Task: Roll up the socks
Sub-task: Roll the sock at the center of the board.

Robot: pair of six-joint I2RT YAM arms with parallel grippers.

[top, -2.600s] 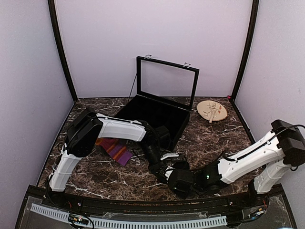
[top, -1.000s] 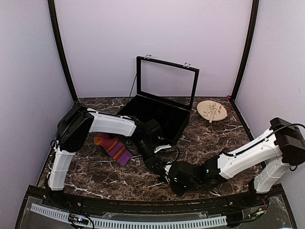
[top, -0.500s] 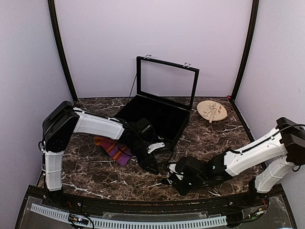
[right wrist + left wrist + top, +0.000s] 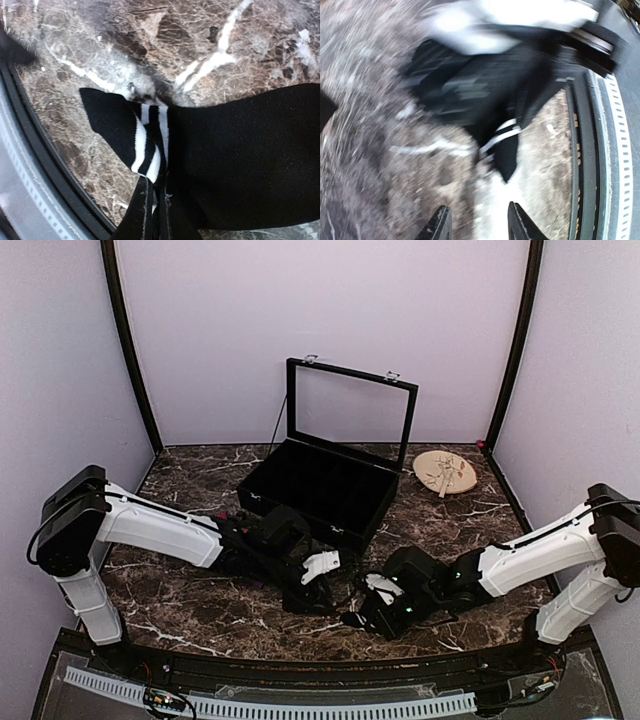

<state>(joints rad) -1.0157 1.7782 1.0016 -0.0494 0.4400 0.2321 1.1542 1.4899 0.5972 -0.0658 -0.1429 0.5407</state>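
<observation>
Step in hand: gathering the black sock (image 4: 240, 165) at the near edge of the table (image 4: 200, 610). The right gripper (image 4: 156, 207) is clamped on its striped cuff. The left gripper (image 4: 479, 227) stands partly open and empty (coloured sock partly visible). The next move likely calls for the left gripper to take the free end and start the roll.

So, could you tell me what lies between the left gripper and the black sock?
Only bare table, in the left wrist view, separates left gripper from sock.

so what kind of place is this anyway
Likely a robot test cell, not a home: plain lilac walls box in a marble-patterned table, a left arm and a right arm are bolted at its near edge, and the right hand pinches a black sock.
</observation>
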